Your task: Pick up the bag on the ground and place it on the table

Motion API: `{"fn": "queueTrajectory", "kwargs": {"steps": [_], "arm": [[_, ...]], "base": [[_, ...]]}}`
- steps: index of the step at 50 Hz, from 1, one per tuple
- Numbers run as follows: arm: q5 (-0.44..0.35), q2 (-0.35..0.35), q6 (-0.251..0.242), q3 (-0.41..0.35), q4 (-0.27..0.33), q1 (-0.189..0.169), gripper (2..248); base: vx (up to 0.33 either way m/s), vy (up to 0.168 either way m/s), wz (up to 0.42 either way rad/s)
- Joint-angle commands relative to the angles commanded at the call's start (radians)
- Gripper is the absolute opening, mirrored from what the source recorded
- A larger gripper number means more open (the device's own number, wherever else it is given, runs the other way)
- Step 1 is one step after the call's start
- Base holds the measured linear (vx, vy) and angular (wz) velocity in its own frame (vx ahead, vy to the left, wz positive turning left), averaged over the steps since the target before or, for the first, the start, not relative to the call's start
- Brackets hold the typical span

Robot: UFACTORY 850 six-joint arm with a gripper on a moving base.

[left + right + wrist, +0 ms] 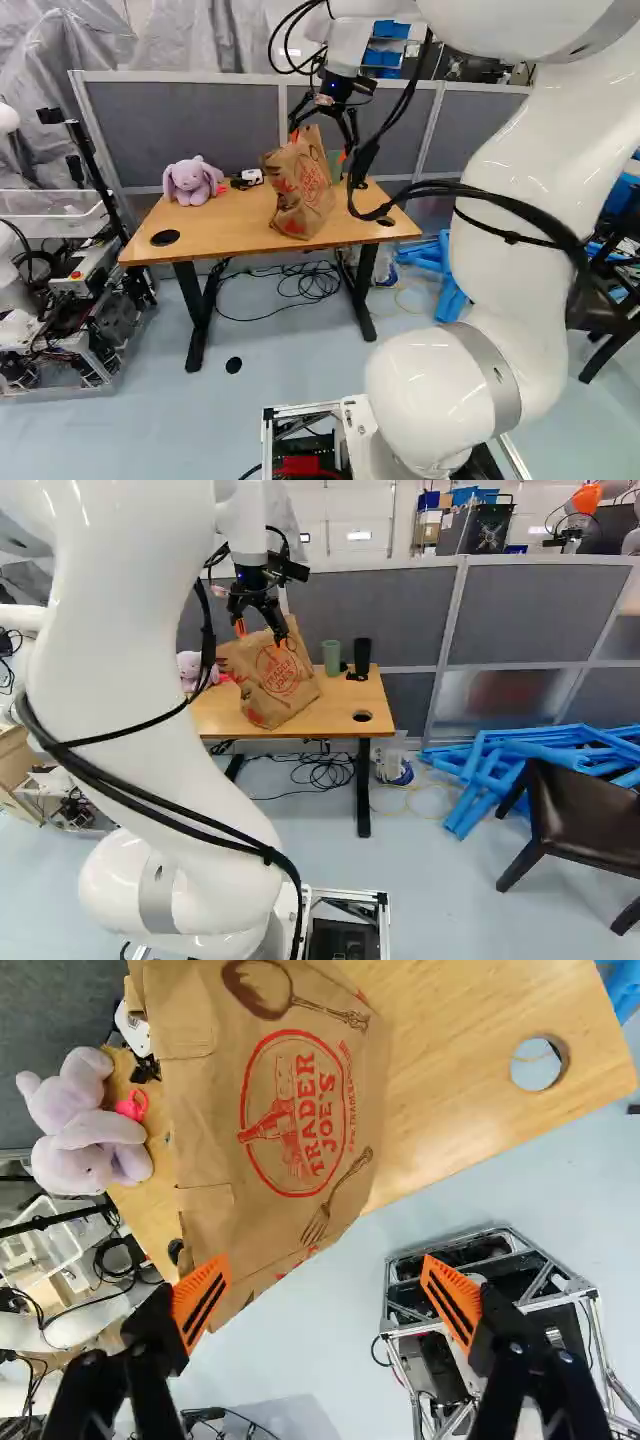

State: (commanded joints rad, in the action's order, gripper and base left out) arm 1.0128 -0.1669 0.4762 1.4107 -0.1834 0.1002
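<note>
In the left base view my gripper (318,147) hangs at the top of the brown paper bag (302,190), over the wooden table (225,228). The bag stands on the tabletop, leaning a little, with its lower end by the near edge. The wrist view shows the gripper (325,1290) wide open, its orange pads far apart with the edge of the bag (205,1100) showing between them. The bag's printed side lies ahead of the fingers. Whether a finger touches the bag's top cannot be told.
A purple plush toy (190,181) and a small white object (252,176) share the tabletop. A green cup (331,658) and a black cylinder (362,656) stand beside the bag. Grey partitions (380,610) rise behind; blue tubes (480,770) and a dark chair (585,815) are at the right.
</note>
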Motion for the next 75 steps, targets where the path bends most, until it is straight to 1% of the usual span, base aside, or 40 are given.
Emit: {"fn": "queueTrajectory", "kwargs": {"steps": [19, 38, 56, 75], "arm": [[-0.130, 0.031, -0.033, -0.091, 0.013, -0.007, 247], [-0.302, 0.072, -0.076, -0.212, 0.029, -0.016, 247], [-0.501, 0.119, -0.127, -0.352, 0.049, -0.027, 247], [-0.751, 0.178, -0.190, -0.527, 0.073, -0.040, 247]], "base": [[0.000, 0.000, 0.000], [0.000, 0.000, 0.000], [0.000, 0.000, 0.000], [0.000, 0.000, 0.000]]}}
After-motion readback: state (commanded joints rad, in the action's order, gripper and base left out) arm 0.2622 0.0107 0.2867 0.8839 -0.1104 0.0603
